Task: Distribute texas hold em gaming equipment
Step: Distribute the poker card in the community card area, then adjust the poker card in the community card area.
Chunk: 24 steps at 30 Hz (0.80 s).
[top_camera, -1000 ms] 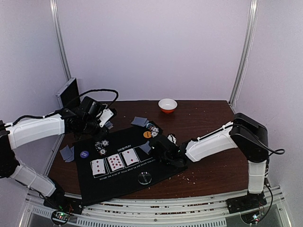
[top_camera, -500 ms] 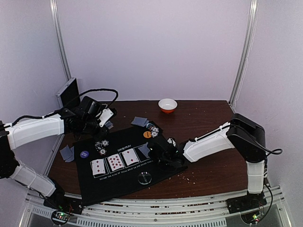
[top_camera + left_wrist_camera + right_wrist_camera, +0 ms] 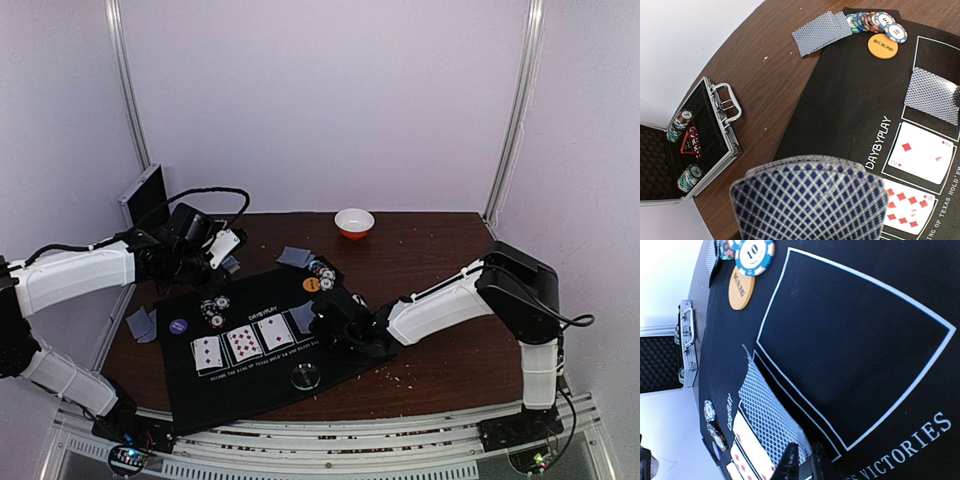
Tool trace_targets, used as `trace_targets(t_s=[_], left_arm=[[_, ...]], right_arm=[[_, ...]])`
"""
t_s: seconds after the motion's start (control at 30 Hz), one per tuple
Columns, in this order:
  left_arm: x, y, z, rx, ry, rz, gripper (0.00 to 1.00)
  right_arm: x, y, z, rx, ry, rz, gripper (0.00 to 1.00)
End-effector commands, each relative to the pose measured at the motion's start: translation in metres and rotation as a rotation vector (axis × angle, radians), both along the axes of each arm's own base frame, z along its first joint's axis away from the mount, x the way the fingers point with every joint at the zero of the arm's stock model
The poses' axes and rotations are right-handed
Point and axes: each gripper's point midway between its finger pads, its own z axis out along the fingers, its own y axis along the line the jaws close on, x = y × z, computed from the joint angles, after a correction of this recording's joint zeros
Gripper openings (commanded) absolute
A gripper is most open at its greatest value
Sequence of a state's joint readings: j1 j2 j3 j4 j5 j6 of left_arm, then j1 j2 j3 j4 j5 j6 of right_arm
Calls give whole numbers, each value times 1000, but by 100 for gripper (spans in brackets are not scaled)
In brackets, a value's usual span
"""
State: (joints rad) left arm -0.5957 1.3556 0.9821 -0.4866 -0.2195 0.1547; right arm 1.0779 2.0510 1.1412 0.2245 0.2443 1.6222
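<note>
1. Mat [image 3: 230,395]: the right gripper [image 3: 804,462] works low over its 3 o'clock end. A dragging tip can rumple or shift it on the desk [image 3: 440,250].
2. Fan [image 3: 810,200]: the left gripper [image 3: 225,248], at the mat's 10 o'clock, appears closed on it. A loose hold spills cards.
3. Card [image 3: 765,410]: it lies face down in the fourth box, pinched at one corner by the right gripper. It can bend, flip or straddle the line.
4. Chips [image 3: 320,272]: they sit at the card's 12 o'clock. A wide swing scatters them.
</note>
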Motion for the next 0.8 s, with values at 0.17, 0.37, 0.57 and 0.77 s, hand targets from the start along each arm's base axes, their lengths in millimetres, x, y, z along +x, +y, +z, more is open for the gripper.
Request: trace_targets(t_s=[0.17, 0.37, 0.57, 0.77], left_arm=[[5, -8, 17, -59, -48, -19, 45], [4, -9, 18, -62, -48, -26, 45], [3, -10, 18, -64, -48, -34, 45], [2, -10, 18, -64, -49, -38, 45]], right_arm=[[-8, -39, 4, -128, -54, 65, 34], [7, -62, 13, -169, -114, 162, 43], [33, -53, 33, -329, -249, 436, 51], [48, -17, 39, -261, -291, 694, 49]])
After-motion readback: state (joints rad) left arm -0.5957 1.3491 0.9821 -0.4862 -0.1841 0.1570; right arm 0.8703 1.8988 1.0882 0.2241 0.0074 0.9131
